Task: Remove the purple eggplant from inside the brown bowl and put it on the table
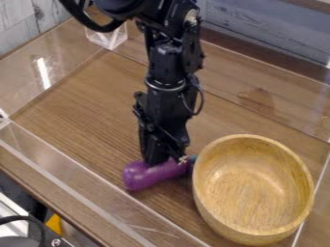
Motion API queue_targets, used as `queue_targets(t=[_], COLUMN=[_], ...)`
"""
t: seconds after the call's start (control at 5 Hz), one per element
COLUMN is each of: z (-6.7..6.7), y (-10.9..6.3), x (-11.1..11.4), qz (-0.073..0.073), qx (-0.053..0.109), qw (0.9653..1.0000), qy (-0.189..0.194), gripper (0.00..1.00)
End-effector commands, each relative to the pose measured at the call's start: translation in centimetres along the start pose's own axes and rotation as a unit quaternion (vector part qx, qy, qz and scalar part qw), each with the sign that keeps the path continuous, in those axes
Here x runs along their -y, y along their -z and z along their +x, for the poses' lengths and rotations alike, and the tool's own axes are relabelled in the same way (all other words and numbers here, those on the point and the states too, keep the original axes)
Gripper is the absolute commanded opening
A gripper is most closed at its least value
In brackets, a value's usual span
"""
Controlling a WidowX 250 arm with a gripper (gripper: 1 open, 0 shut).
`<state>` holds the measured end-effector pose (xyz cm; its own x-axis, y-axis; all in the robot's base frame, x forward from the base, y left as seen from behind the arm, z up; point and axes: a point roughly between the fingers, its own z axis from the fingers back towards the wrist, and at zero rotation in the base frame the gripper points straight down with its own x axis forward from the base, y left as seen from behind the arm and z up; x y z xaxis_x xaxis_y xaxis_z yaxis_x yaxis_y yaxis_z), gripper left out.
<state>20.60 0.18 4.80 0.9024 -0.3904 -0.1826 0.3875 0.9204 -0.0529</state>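
The purple eggplant (153,175) lies on its side on the table (77,116), just left of the brown bowl (199,185) and outside it. The bowl's inside shows only bare wood. My gripper (158,155) hangs straight down over the eggplant with its fingers drawn together, the tips right at the eggplant's top. Nothing shows between the fingers. Whether the tips touch the eggplant I cannot tell.
Clear acrylic walls (52,58) border the tabletop on the left, front and back. The bowl sits near the front right corner. The dark arm (168,68) rises from the gripper toward the upper left.
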Motion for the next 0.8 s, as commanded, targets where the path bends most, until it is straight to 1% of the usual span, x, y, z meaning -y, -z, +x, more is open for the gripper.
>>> queue_targets(t=[0.0,0.6], z=[0.28,0.19], y=[-1.25,-1.39], x=[-0.52,-0.42], qz=[0.009,0.005], qx=[0.023,0.021], qw=[0.9997,0.9996], qy=[-0.008,-0.015], gripper=[0.00,0.00])
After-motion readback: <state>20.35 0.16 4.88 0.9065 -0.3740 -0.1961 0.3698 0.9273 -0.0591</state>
